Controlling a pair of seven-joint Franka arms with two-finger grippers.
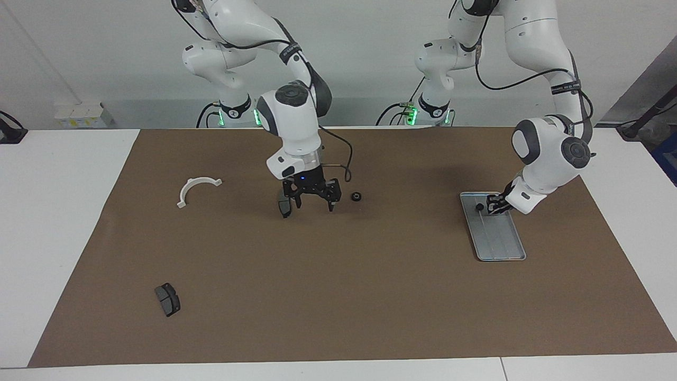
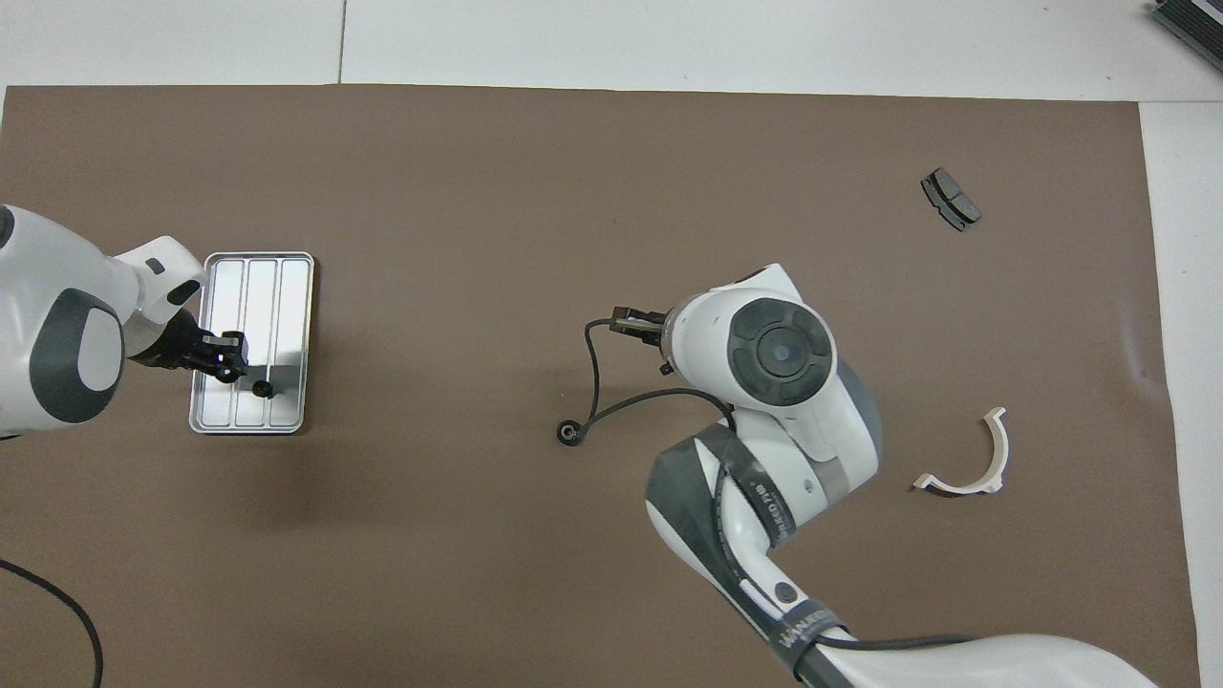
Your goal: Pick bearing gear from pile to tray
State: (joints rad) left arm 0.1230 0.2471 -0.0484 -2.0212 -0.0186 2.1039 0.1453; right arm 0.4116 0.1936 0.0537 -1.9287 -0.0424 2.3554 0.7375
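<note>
One small black bearing gear lies alone on the brown mat. My right gripper hangs open and empty beside it, well above the mat near a dark brake pad. In the overhead view the right wrist hides the pad. The silver tray sits toward the left arm's end of the table. Another gear rests in its end nearer the robots. My left gripper hovers low over that end, right beside this gear.
A white curved half-ring lies toward the right arm's end of the table. A second brake pad lies farther from the robots, near the mat's corner. White tabletop borders the brown mat.
</note>
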